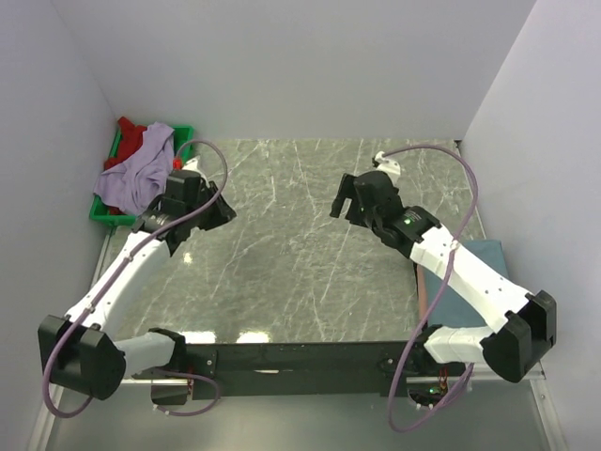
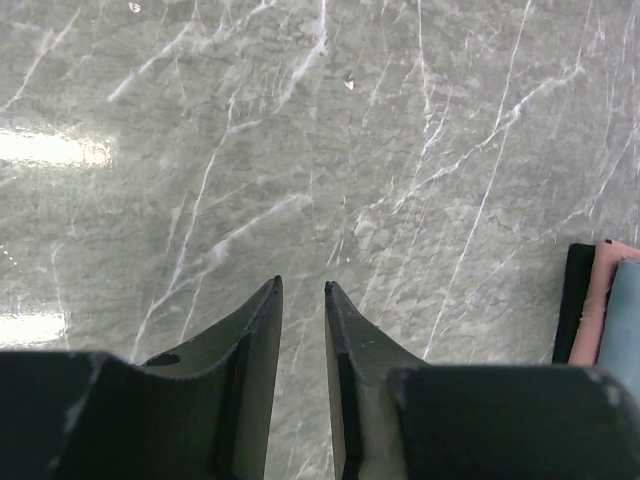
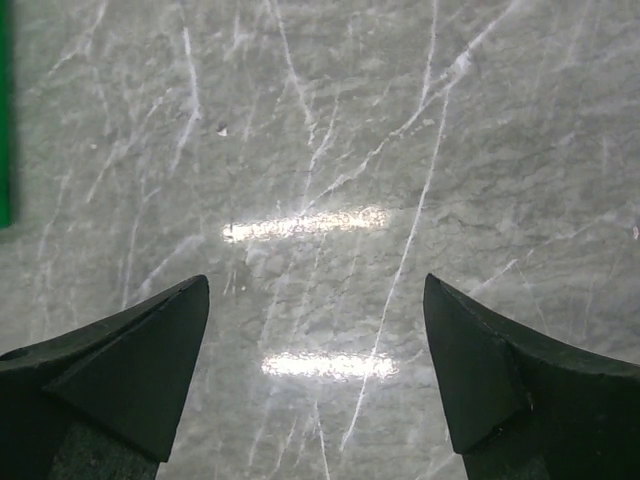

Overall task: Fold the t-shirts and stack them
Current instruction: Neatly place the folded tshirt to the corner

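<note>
Two t-shirts (image 1: 141,174) in the tray (image 1: 99,214), three stacked; left fingers (image 2: 255,340) barely parted, right fingers (image 3: 150,340) wide, all empty.

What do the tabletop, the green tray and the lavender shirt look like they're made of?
Tabletop: grey marble-look stone or laminate, can't tell which. Polished finish, given the white veins and sharp light reflections.
Green tray: probably moulded plastic, given the uniform saturated colour and rigid straight rim.
Lavender shirt: soft matte cloth, likely knit. It drapes in folds over the tray edge.
</note>
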